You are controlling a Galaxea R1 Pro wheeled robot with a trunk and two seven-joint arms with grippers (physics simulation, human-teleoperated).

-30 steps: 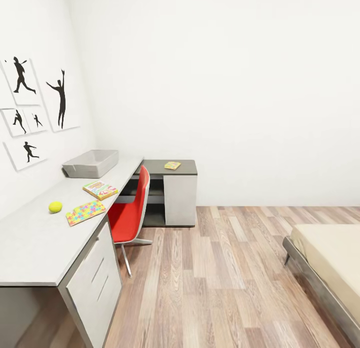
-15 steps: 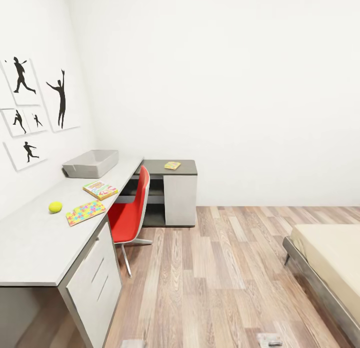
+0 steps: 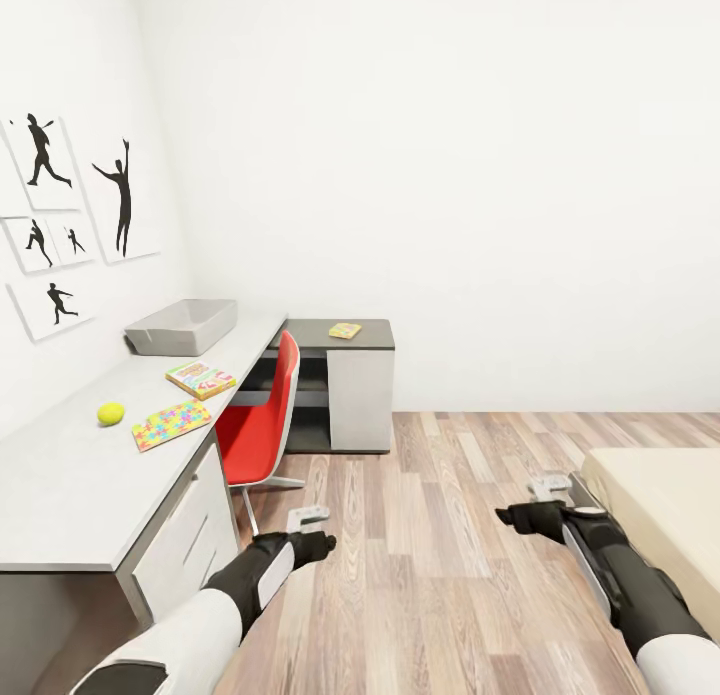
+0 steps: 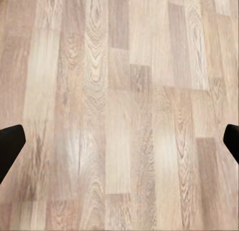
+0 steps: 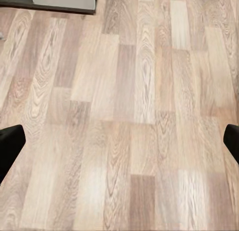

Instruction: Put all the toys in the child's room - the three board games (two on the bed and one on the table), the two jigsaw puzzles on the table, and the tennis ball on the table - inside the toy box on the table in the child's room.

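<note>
Cut off and too small to read

Beyond the right gripper (image 3: 548,487), the bed (image 3: 660,515) runs off-frame; the far yellow item (image 3: 345,330) is unidentifiably small.

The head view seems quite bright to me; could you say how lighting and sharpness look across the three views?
Head view: flat, bright light; the white wall is nearly blown out, shadows are faint, and the desk edges lean with wide-angle stretch. Left wrist view: the floor grain is soft, with a pale sheen. Right wrist view: grain is slightly crisper, with a similar sheen low down.

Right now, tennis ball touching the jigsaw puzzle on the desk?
Apart. The head view shows bare desk between the tennis ball and the jigsaw puzzle.
</note>
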